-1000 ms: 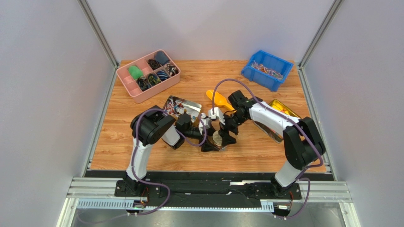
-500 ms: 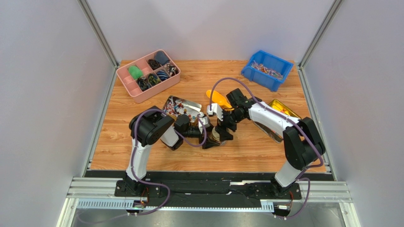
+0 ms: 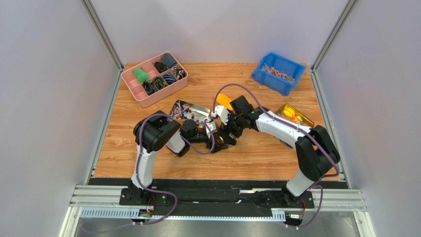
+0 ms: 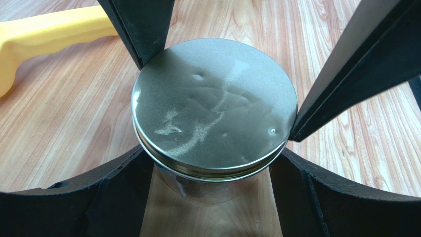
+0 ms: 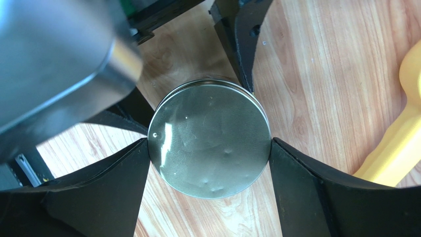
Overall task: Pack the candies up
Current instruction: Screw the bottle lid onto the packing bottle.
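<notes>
Left jaws hold the jar (image 4: 211, 186), right jaws its lid (image 5: 210, 140); yellow scoop (image 5: 395, 143) just beside.

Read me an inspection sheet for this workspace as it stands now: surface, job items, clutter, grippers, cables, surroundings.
Surface: wooden table, no damage seen.
Job's things: wrapped candies in a metal tin left of centre; jar upright at centre, lid on.
Clutter: pink divided tray far left; blue bin far right, holding small wrapped pieces; yellow tray with gummies; orange scoop beyond the jar.
Grippers: left gripper closed on the jar below the lid; right gripper closed on the lid's rim.
Cables: purple cables loop off both arms; no snag seen.
Surroundings: grey walls on three sides; metal rail at the near edge.
</notes>
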Tool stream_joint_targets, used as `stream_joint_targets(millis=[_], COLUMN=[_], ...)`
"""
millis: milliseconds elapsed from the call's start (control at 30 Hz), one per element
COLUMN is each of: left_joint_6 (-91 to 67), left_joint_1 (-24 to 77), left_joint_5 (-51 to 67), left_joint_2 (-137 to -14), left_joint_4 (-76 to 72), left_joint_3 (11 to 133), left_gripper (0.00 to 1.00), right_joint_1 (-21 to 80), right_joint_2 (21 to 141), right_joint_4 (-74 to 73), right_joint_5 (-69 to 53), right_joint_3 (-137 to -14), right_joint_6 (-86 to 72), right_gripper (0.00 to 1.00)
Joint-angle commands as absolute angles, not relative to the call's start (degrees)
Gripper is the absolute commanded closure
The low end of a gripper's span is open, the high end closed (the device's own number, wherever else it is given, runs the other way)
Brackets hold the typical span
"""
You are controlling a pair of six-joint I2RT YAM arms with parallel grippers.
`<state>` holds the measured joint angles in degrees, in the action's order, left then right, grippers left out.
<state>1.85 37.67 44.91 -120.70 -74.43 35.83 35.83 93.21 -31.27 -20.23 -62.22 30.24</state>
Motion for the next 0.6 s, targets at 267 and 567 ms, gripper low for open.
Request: stream_joint_targets(millis=[267,567], left_joint_6=[2.64,1.32], left_joint_1=[38.23,38.23], left_joint_5=[45.87,49.21], left_joint_2=[-118.3,-118.83], left_joint_4=[-80.33,-80.42], left_joint_3=[35.77,36.3], left_gripper=[0.52,0.52], right_joint_1=[35.95,31.29], right_joint_2=[91.85,90.88], right_joint_4=[-30.4,-38.14], right_joint_5=[-20.54,-33.21], right_joint_3=[-63.1,-66.27], right_joint_6=[25.92,33.74], right_gripper=[0.1,0.02])
